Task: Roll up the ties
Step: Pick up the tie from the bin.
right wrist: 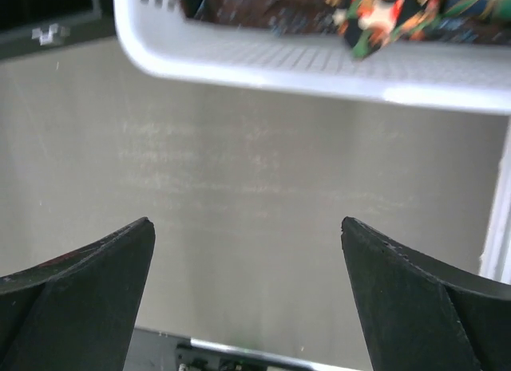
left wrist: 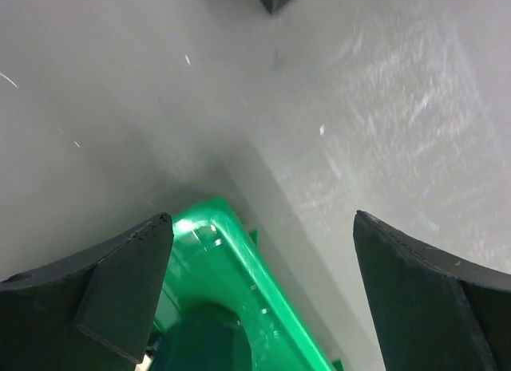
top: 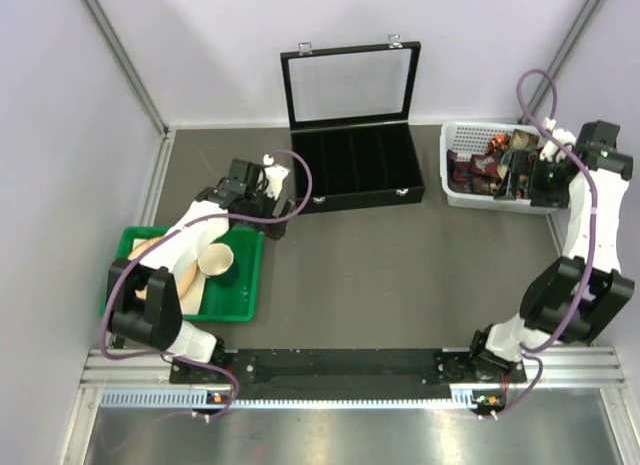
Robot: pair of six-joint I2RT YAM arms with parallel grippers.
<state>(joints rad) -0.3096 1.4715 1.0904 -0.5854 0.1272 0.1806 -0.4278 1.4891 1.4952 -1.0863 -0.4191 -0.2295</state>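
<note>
grey-brown tabletop, pale lilac walls on three sides.

counts: one black case (top: 355, 170) at the far middle, lid up. one white basket (top: 462, 135) just right of the case. one green tray (top: 245, 297) left of the case and nearer the arm bases. two arms.

ties (top: 478, 165): a tangled heap in the basket, red, orange and green on dark. cannot count them. the tray holds one beige cup (top: 217, 262) and pale round dishes partly hidden under the left arm, so that count is unclear.

left gripper (top: 268, 177): just left of the case's near-left corner, over bare table past the tray's far corner. jaws spread wide, nothing between them. the ties lie well apart from it, on the other side of the case.

right gripper (top: 527, 173): right of the case, over the basket's right part in the overhead view. jaws spread wide, empty. in its wrist view the basket rim and ties sit just beyond the fingertips (right wrist: 136, 235), not touching, with bare table between the fingers.
</note>
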